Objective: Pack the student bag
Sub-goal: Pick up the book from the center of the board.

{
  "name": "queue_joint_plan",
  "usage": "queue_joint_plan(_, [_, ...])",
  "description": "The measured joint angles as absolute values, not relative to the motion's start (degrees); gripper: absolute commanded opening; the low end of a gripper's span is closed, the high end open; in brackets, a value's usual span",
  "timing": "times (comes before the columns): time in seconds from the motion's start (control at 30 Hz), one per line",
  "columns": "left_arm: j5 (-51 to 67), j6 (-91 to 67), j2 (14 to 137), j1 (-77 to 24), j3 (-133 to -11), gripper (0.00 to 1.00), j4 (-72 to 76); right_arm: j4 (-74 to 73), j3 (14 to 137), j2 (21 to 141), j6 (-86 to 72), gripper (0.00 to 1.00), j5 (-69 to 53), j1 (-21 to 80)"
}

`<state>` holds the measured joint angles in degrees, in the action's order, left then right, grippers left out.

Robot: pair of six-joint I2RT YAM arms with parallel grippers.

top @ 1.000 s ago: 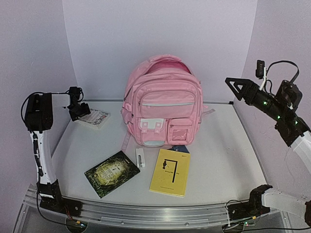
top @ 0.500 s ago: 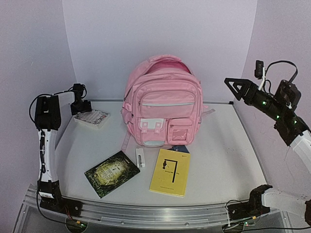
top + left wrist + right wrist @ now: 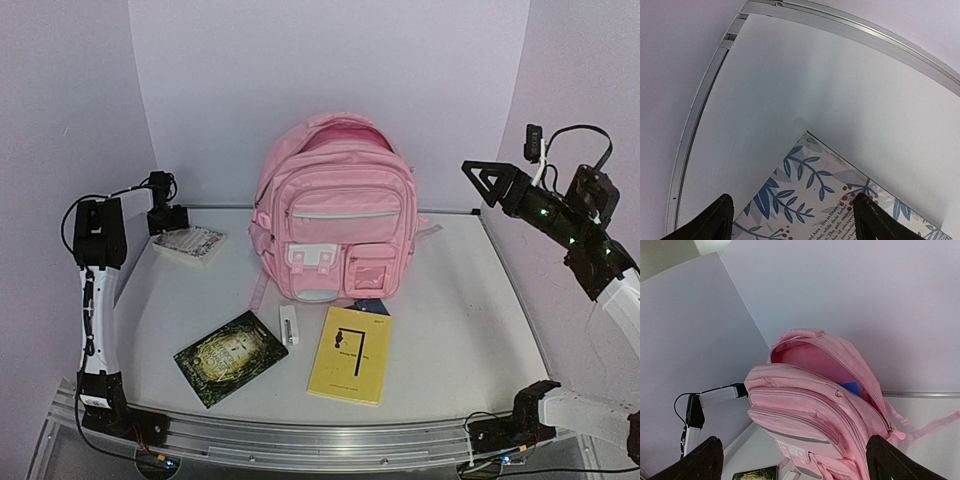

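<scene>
The student bag (image 3: 335, 210) stands upright at the back middle of the table, pink, with its top main compartment unzipped. The right wrist view looks across at the student bag (image 3: 815, 405), where a blue item (image 3: 849, 388) shows inside the opening. My right gripper (image 3: 485, 180) hangs open in the air to the bag's right, holding nothing. At the far left my left gripper (image 3: 167, 226) is open over the back corner of a floral-covered book (image 3: 192, 243). That book (image 3: 830, 200) lies flat under the left gripper (image 3: 792, 222), between its fingers (image 3: 720, 220).
A dark green book (image 3: 230, 357) and a yellow book (image 3: 350, 353) lie flat in front of the bag, a small white object (image 3: 288, 325) between them. A dark blue item (image 3: 372, 307) peeks from under the bag's front. A metal rail (image 3: 850, 30) edges the table.
The left arm has swung so its gripper sits a little farther back over the floral book's corner. The right arm and the bag have barely moved.
</scene>
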<state>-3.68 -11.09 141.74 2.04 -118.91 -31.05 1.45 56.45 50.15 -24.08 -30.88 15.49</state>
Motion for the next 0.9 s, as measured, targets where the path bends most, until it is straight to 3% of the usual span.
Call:
queue_joint_plan(0.8, [-1.5, -9.4, 150.8, 2.2, -137.4, 0.91, -43.5, 0.4, 56.4, 48.4, -24.1, 0.98, -30.9, 15.5])
queue_joint_plan(0.9, [-1.2, -8.8, 151.4, 2.2, -138.6, 0.87, -43.9, 0.3, 56.4, 48.4, -24.1, 0.98, -30.9, 15.5])
